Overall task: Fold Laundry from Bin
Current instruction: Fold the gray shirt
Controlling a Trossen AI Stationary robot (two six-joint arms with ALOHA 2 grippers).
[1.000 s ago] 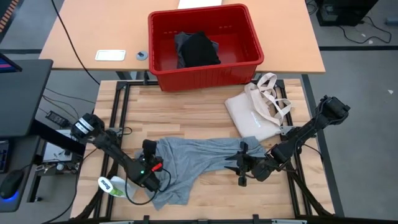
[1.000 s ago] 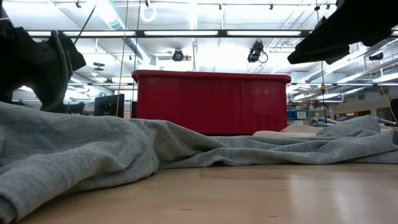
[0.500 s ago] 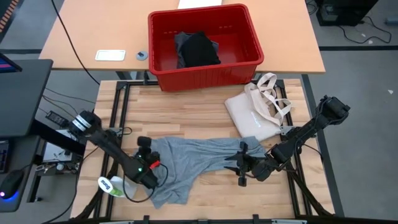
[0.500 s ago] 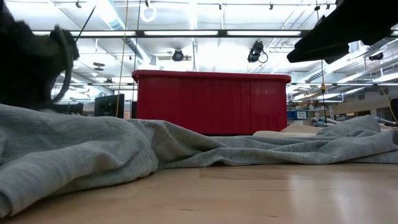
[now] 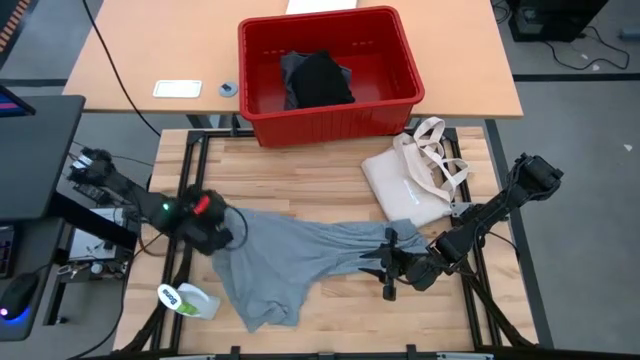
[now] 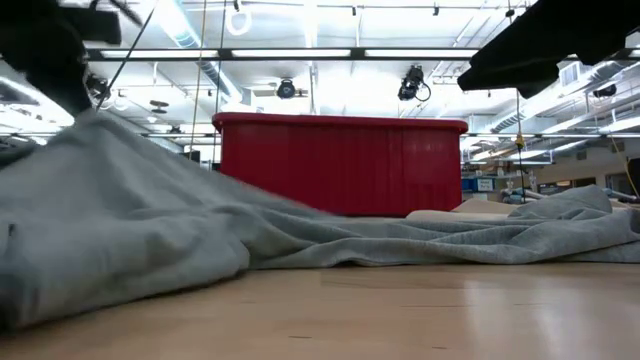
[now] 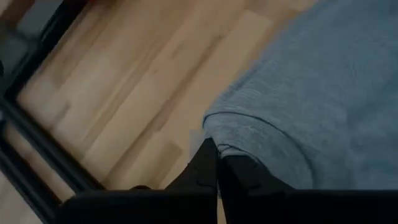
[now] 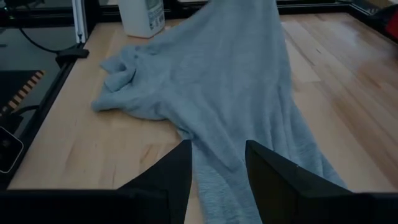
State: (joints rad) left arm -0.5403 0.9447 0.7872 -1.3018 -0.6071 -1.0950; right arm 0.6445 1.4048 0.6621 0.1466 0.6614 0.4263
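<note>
Near the table's front edge I've got the light grey cotton T-shirt (image 5: 290, 265) spread left to right. Left gripper (image 5: 222, 228) clamped on its left end, lifted. Right gripper (image 5: 385, 262) half-parted well above the right end, empty. Cream canvas tote bag (image 5: 415, 180) by the right edge. Far side: red plastic bin (image 5: 327, 72), large black garment (image 5: 318, 80) inside.

Bright ceiling strip lights (image 6: 400, 52), grey floor (image 5: 580, 110), tan desk (image 5: 160, 60).
</note>
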